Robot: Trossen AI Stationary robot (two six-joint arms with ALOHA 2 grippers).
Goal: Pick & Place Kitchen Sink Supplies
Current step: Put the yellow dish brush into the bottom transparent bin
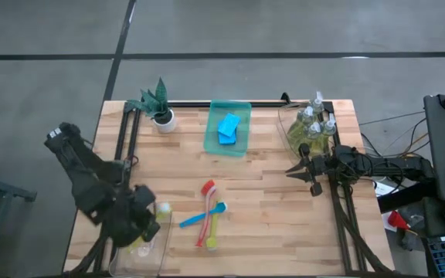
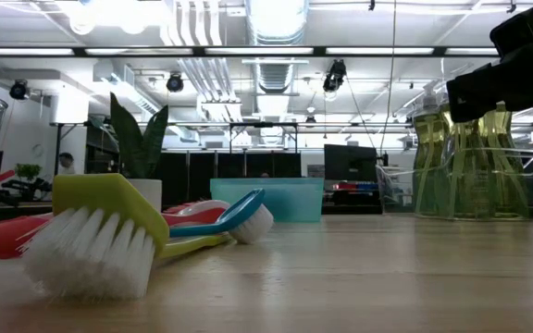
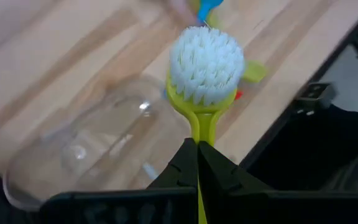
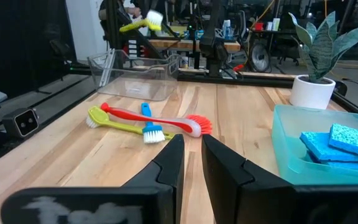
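My left gripper [image 1: 153, 216] hangs over the clear tray [image 1: 141, 253] at the table's near left corner, shut on a yellow-green brush [image 3: 205, 62] with white bristles. Red [image 1: 208, 188], blue [image 1: 203, 217] and yellow [image 1: 211, 232] brushes lie crossed on the table's middle. Blue sponges [image 1: 228, 127] lie in the green tray [image 1: 242, 145]. Soap bottles [image 1: 314, 123] stand in a clear tray at the far right. My right gripper [image 4: 191, 155] waits near them, level, open by a narrow gap, with nothing between its fingers. My left gripper pinches the brush's yellow-green handle [image 3: 199, 129] between its two fingers, a short way behind the head. The fingers slant downward from above. The head sticks out past the fingertips, bristles turned toward the wrist camera. The brush is lifted clear, above the clear tray [image 3: 86, 155].
A potted plant [image 1: 159, 108] stands at the far left. The clear tray sits against the table's near edge. Bare wood lies between the brushes and my right arm [image 1: 369, 164]. In the low view a yellow brush head [image 2: 100, 236] lies close in front.
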